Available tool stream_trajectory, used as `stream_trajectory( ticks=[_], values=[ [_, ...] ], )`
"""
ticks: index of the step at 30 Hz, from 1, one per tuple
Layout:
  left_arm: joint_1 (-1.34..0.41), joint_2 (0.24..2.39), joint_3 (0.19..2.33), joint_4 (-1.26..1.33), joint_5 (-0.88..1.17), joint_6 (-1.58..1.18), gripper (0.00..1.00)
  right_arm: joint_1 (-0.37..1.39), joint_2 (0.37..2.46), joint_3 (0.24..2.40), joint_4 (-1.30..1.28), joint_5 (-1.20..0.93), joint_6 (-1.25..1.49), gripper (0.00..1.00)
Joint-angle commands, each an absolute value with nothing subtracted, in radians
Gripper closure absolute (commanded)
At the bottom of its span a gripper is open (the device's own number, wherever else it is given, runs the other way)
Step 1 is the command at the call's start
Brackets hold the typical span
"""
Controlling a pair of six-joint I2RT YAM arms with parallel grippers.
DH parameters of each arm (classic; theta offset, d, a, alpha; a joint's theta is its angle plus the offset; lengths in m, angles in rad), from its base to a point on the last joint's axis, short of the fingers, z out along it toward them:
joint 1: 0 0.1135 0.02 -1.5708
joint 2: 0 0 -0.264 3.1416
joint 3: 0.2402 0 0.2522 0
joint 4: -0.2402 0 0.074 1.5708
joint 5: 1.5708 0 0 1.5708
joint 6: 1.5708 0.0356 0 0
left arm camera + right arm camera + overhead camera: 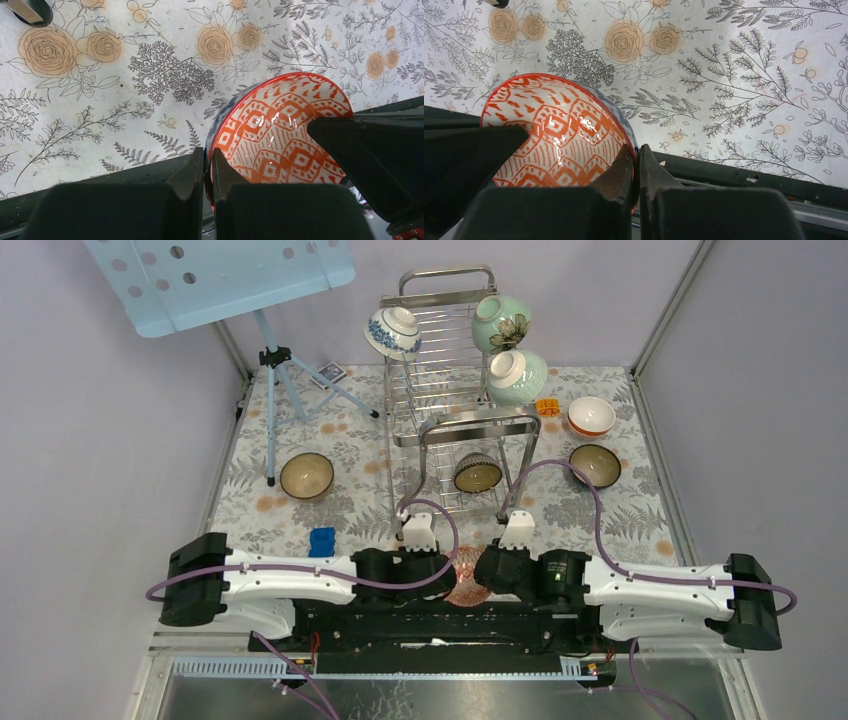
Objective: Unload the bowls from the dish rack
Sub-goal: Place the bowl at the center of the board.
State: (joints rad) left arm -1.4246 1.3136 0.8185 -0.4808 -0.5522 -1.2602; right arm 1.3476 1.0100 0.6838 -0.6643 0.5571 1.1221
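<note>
Bowls [501, 322]: top view, 4 still in dish rack [445, 390], 3 out on table [640, 520] (brown bowl [306, 476] left side, 2 nr right edge). Red-patterned bowl [468, 582] at near edge btwn arms. Left wrist: left gripper [207, 156] clamped on its rim. Right wrist: right gripper [635, 150] likewise pinches rim.

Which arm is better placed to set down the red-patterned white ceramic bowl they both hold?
Probably right. The left gripper and right gripper both pinch the red-patterned white ceramic bowl by its rim, but left's side holds one brown ceramic bowl; an orange-white bowl and a dark bowl occupy the right, with clear table in front of them.
</note>
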Motion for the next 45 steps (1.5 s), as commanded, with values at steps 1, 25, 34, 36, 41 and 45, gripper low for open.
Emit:
stream_trajectory(
  ticks=[1,25,34,36,41,45],
  values=[
    [-1.429,1.294,0.845,-0.412,-0.543,-1.26,1.0,1.35,1.01,0.714,-0.671,0.587,1.138,1.0],
    [-1.428,1.102,0.724,-0.563,-0.611,-1.399,0.21,1.071,0.769,0.849,-1.133,0.736,1.145,1.0],
    [-1.428,1.062,0.727,-0.601,-0.611,-1.403,0.21,0.593,0.881,1.049,-0.951,0.702,0.66,1.0],
    [-1.429,1.034,0.725,-0.617,-0.612,-1.403,0.21,0.445,0.904,1.07,-0.879,0.613,0.58,1.0],
    [-1.429,0.927,0.69,-0.625,-0.623,-1.4,0.21,0.164,1.014,1.122,-0.74,0.432,0.572,1.0],
    [-1.428,0.878,0.674,-0.63,-0.639,-1.386,0.21,0.1,1.13,1.174,-0.59,0.338,0.664,1.0]
  ],
)
